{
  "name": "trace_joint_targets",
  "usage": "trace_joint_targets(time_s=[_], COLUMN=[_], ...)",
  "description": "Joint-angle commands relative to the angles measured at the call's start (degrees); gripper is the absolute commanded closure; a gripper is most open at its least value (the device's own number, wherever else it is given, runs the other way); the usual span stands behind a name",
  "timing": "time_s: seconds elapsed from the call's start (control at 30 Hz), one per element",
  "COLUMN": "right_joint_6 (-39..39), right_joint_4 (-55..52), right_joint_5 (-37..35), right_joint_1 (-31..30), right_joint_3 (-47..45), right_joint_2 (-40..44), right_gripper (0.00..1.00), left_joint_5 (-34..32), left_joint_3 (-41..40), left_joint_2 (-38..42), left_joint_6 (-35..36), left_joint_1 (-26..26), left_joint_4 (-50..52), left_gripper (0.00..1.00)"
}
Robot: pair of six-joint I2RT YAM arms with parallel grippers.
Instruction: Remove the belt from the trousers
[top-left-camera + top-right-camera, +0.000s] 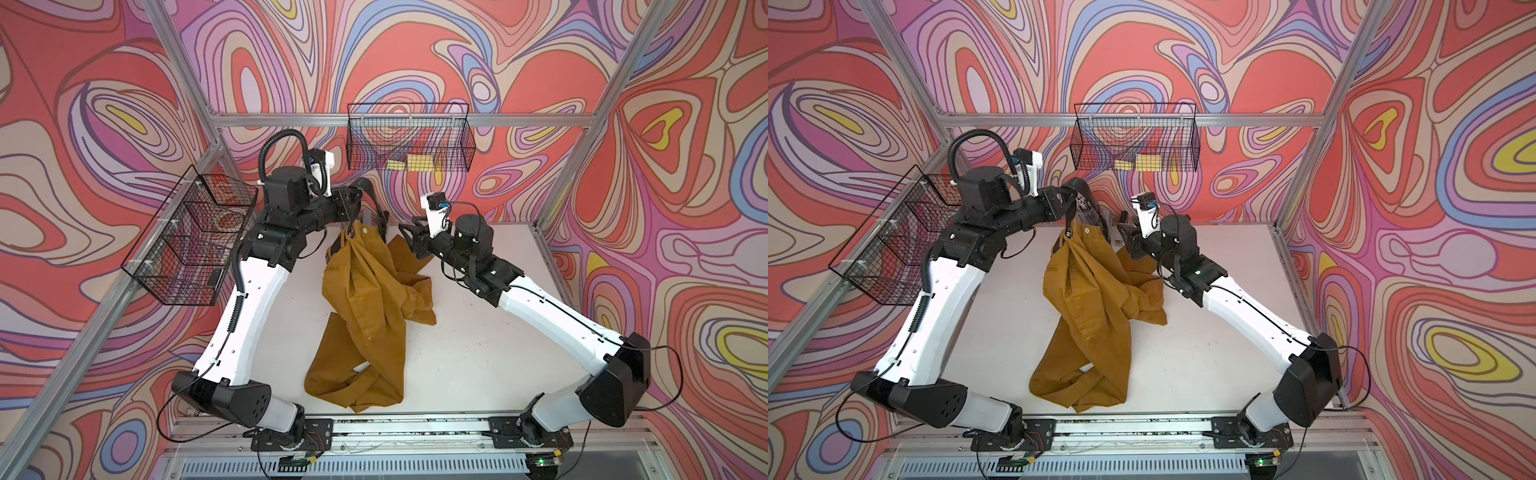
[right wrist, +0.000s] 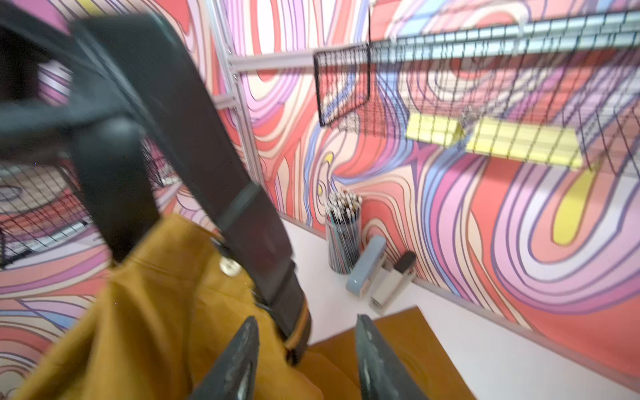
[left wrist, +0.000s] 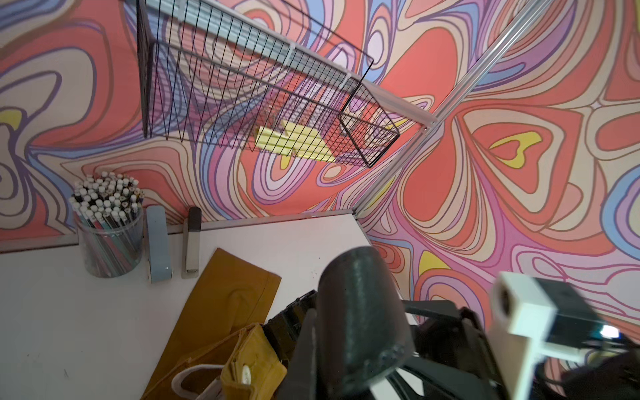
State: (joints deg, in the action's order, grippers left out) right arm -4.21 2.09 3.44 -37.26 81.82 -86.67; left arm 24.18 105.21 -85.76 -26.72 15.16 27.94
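The long, flat black leather-like belt (image 2: 214, 145) stands up in an arch over the far middle of the white table (image 1: 478, 340). Its broad run slants down from high on the left to the waist of the mustard-brown cloth trousers (image 1: 365, 299). There it passes the pale round waist button (image 2: 229, 267) and dives under an ochre belt loop. I cannot make out the buckle. The trousers hang by the waist from this strap, and their legs trail in a crumpled heap toward the near edge.

The left gripper (image 1: 356, 195) is clenched on the top of the arch, so it carries both the belt and the lifted waist.

The right gripper (image 2: 307, 320) sits just right of the waist, lower than the left. Its two dark fingers are spread with nothing between them, so it has let go. The looped lower end of the strap lies just ahead of it and a little to its left, close to one fingertip but not inside the gap.

The strap's long axis rises from that loop up and leftward to the left gripper. A pull by the left arm along that line would probably drag the cloth with it. The right arm is the nearer one to hold the waistband down beside the loop.
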Motion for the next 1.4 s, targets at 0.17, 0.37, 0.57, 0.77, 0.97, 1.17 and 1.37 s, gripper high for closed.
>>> trace_joint_targets(time_s=[0.17,0.37,0.57,0.77,0.97,1.17,1.37], right_joint_6=[0.8,1.3,1.6,2.2,2.7,3.5,3.2], right_joint_4=[0.4,-2.4,-3.9,-6.6,-8.8,-10.2,-9.5], right_joint_5=[1.5,2.7,3.1,3.3,2.7,1.3,1.7], right_joint_1=[-1.2,-1.2,-1.3,-1.5,-2.2,-2.2,-2.2], right_joint_3=[7.7,13.1,15.4,17.3,19.2,19.4,18.5], right_joint_2=[-8.2,-12.0,-13.6,-14.5,-17.1,-17.3,-16.2], right_gripper=[0.51,0.51,0.51,0.55,0.6,0.75,0.7], left_joint_5=[1.1,0.2,0.2,0.2,0.2,-0.2,-0.4], left_joint_3=[2.1,2.0,2.4,2.2,2.1,2.1,1.8], left_joint_2=[0.0,-0.1,-0.4,-0.6,-0.5,0.0,0.0], left_joint_6=[-2.4,-1.8,-1.8,-1.5,-1.3,-0.7,-0.2], left_joint_1=[-0.1,-0.2,-0.2,-0.2,-0.1,-0.2,-0.2], left_joint_4=[-4.7,-3.5,-3.3,-2.9,-2.2,-1.6,-1.3], left_gripper=[1.0,1.0,1.0,1.0,1.0,1.0,1.0])
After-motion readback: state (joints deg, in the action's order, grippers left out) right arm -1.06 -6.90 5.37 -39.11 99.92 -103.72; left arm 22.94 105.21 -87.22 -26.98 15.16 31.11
